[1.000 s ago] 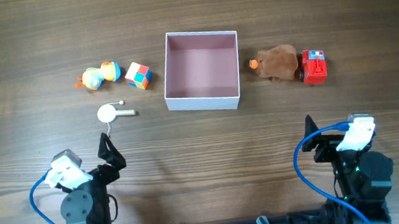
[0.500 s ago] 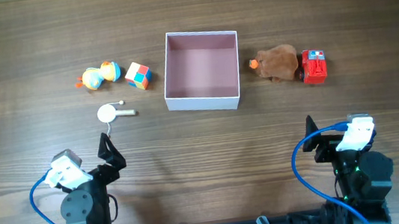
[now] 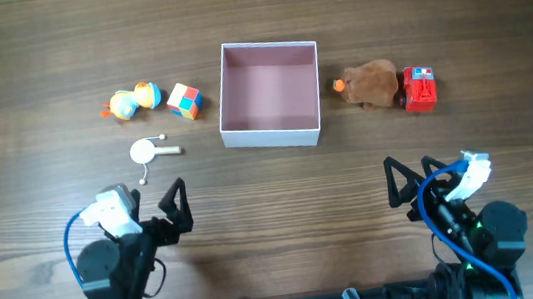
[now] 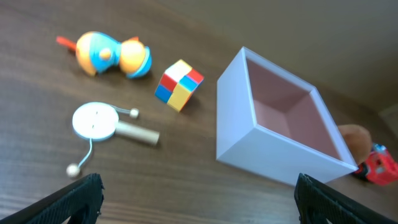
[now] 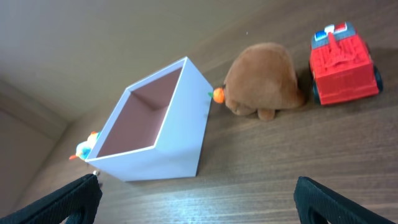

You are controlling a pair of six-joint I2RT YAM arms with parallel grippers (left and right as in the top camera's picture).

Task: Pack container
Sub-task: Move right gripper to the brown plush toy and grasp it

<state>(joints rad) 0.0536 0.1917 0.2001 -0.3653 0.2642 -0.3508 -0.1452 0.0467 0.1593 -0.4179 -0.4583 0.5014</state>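
The container [image 3: 273,129], a square white box with a dusty pink inside, stands empty at the table's middle; it also shows in the left wrist view [image 4: 249,146] and the right wrist view [image 5: 168,155]. Left of it lie an orange-and-blue duck toy [image 3: 132,100], a colour cube [image 3: 183,101] and a white rattle drum [image 3: 146,151]. Right of it lie a brown plush [image 3: 372,84] and a red fire truck [image 3: 420,89]. My left gripper [image 3: 160,204] is open and empty near the front. My right gripper [image 3: 408,178] is open and empty, front right.
The wooden table [image 3: 282,198] carries nothing else. Blue cables loop at both arm bases along the front edge.
Both grippers have stayed open and shifted sideways toward the table's middle. The toys and the container have not moved.
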